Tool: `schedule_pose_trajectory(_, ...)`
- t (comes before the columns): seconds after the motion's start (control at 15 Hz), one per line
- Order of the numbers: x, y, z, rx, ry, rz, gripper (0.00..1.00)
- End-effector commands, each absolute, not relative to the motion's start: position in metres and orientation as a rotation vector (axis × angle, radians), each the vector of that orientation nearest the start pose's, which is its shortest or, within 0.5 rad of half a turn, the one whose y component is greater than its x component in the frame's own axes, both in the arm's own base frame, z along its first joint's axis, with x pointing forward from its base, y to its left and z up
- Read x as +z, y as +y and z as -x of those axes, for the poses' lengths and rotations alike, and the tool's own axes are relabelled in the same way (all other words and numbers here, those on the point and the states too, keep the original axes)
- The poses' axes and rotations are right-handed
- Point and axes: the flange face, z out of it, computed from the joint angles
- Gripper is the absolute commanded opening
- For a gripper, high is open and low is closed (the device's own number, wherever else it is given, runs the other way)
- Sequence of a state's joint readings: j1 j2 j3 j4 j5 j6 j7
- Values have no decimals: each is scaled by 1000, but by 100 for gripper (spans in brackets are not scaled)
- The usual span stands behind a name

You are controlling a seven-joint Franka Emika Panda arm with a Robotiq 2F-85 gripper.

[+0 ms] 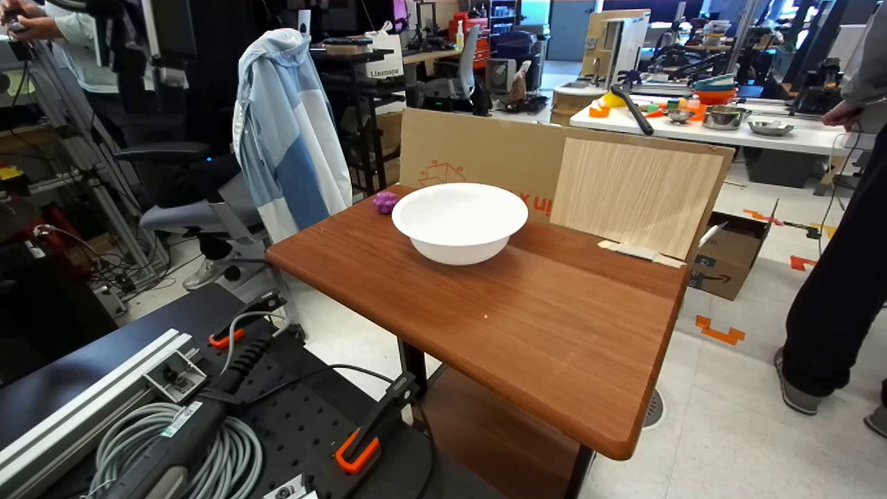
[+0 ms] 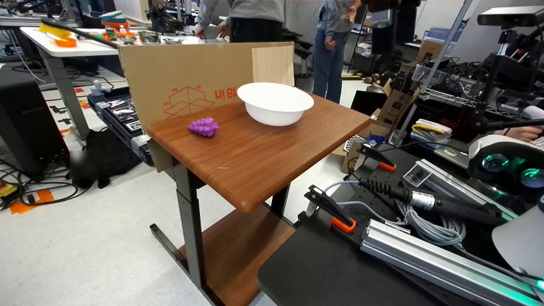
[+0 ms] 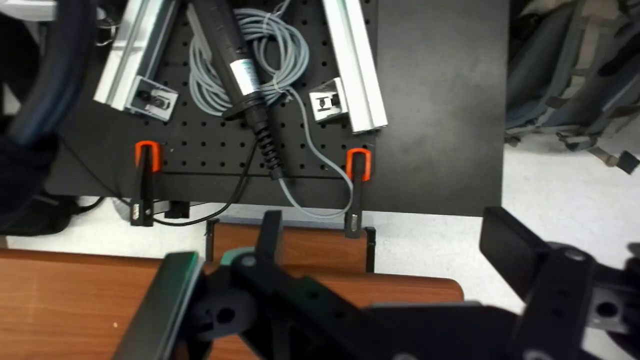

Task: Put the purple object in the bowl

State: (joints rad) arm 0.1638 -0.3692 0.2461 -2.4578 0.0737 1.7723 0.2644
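The purple object [image 1: 385, 202] is a small knobbly lump on the brown wooden table; it also shows in an exterior view [image 2: 204, 127]. The bowl [image 1: 459, 215] is wide, white and upright on the same table, beside the purple object and apart from it; it also shows in an exterior view [image 2: 275, 104]. My gripper [image 3: 387, 237] is open in the wrist view, its two fingers wide apart with nothing between them. It is above the gap between the black bench and the table edge. Bowl and purple object are out of the wrist view.
A cardboard sheet [image 2: 187, 76] stands along the table's [image 1: 527, 319] back edge, with a light wooden board [image 1: 634, 194] against it. The black pegboard bench [image 3: 440, 100] carries metal rails, a coiled grey cable [image 3: 280, 50] and orange-tipped clamps [image 3: 359, 165]. People stand in the background.
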Motion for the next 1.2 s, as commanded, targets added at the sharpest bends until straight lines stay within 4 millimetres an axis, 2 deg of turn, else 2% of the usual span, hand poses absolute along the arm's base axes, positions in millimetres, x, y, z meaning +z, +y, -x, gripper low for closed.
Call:
schedule_pose_trajectory(0.0, 410, 147, -395, 603, -418, 3271, 100)
schedule_pose_trajectory(0.2, 417, 151, -432, 590, -697, 3236, 100)
schedule_pose_trajectory(0.27, 411, 148, -406, 521, -555, 3264, 100)
schedule_pose_trajectory(0.4, 412, 150, -424, 532, -638, 3240, 100)
schedule_pose_trajectory(0.53, 410, 152, -429, 557, -655, 3230, 100)
schedule_pose_trajectory(0.67, 410, 159, -438, 294, -732, 3228, 100)
schedule_pose_trajectory(0.87, 394, 173, -470, 16, -805, 3235, 100)
schedule_pose_trajectory(1.13, 370, 183, -514, -166, -825, 3219, 100)
